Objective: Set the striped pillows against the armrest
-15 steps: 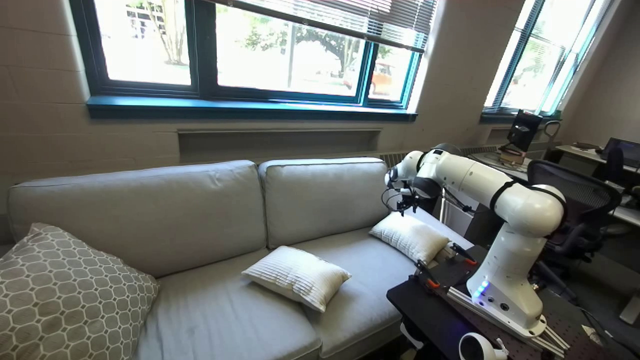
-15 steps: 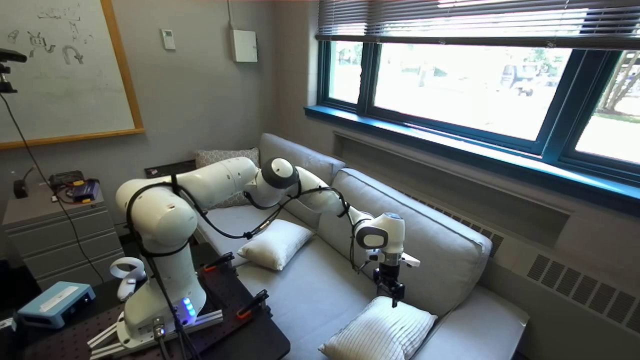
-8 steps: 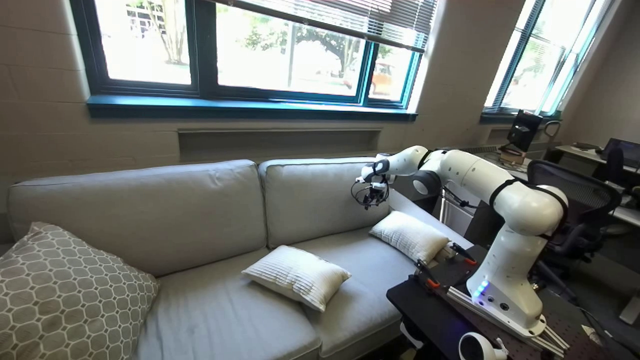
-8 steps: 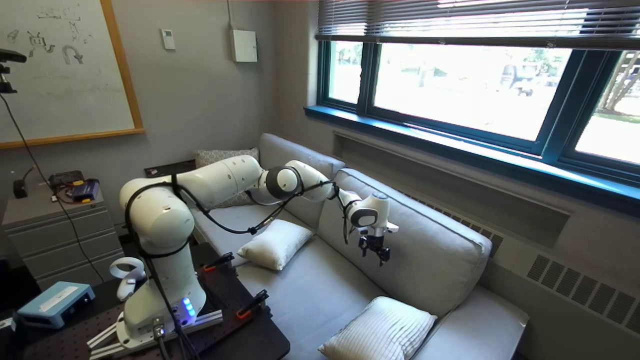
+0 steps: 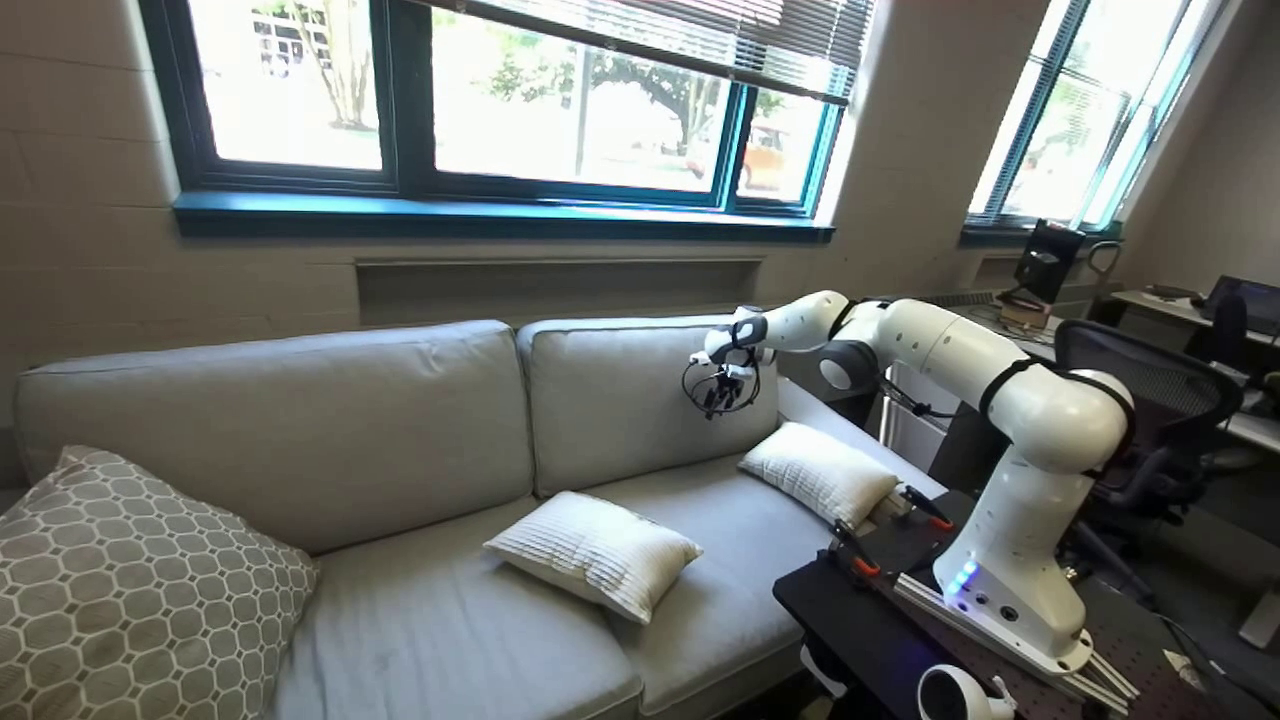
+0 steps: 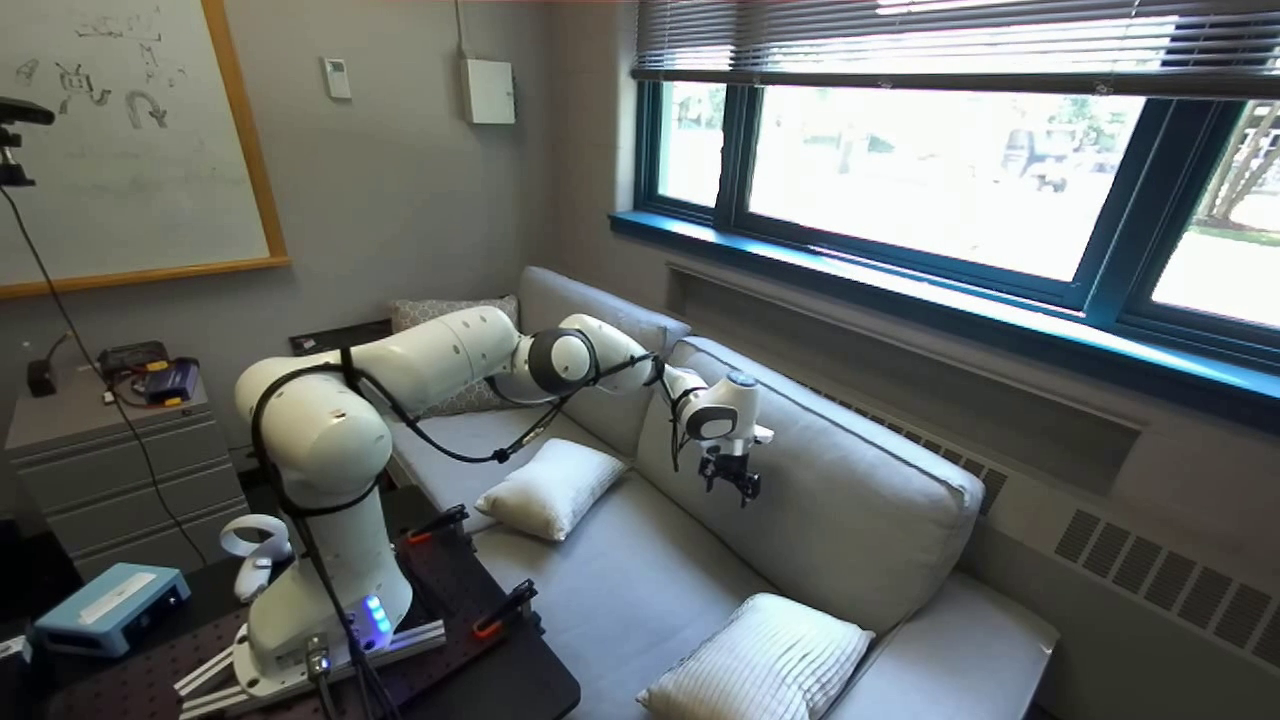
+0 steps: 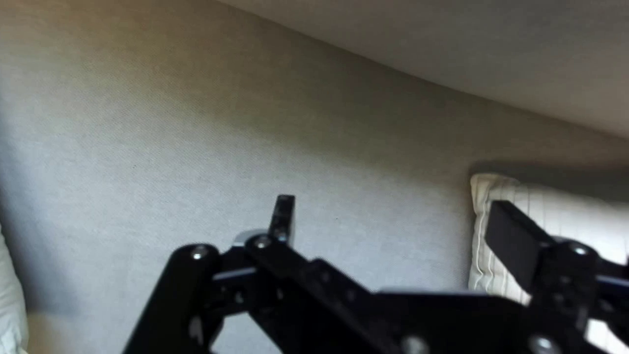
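Your hand [image 5: 717,405] is wide, empty; the middle pillow [image 5: 595,553], likely next, lies at its seven o'clock in an exterior view.

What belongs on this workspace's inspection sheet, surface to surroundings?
Surface: pale beige fabric sofa seat, creased.
Job's things: squarish cream striped fabric pillow beside padded beige armrest, contact unclear; second cream striped pillow mid-seat, away from both.
Clutter: large grey-beige lattice cushion at opposite end; pale-blue box near white robot arm.
Gripper: black two-finger gripper open over the seat, nothing held.
Cables: black cables strapped along the arm.
Surroundings: blue-framed window; wood-framed whiteboard.
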Motion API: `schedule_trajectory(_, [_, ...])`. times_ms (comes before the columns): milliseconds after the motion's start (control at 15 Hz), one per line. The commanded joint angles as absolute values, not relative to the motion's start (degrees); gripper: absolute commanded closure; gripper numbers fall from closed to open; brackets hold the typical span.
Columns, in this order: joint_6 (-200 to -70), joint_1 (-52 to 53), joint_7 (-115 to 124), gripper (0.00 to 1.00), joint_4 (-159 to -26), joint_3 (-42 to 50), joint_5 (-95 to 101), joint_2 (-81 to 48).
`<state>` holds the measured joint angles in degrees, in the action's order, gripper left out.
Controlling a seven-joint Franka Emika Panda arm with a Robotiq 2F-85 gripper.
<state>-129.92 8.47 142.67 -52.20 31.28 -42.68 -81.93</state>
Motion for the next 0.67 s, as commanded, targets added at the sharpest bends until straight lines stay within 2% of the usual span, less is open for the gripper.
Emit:
schedule_trajectory(0, [-129.92,8.23,142.66,0.0,-52.2,31.29,-42.68,-81.93])
schedule_trajectory(200, [-129.82,8.78,145.28,0.0,-51.15,32.21,-41.88,-83.31])
schedule_trajectory(267, [-131.71,5.39,148.34,0.0,-50.32,24.94,-32.88,-82.17])
schedule_trajectory(400, [-131.44,5.12,153.31,0.0,-47.64,21.77,-26.29,-83.75])
schedule_trajectory(467, [-128.8,8.59,150.28,0.0,-46.87,27.05,-34.02,-85.67])
schedule_trajectory(600, [-125.42,9.98,149.13,0.0,-44.2,26.48,-36.13,-87.23])
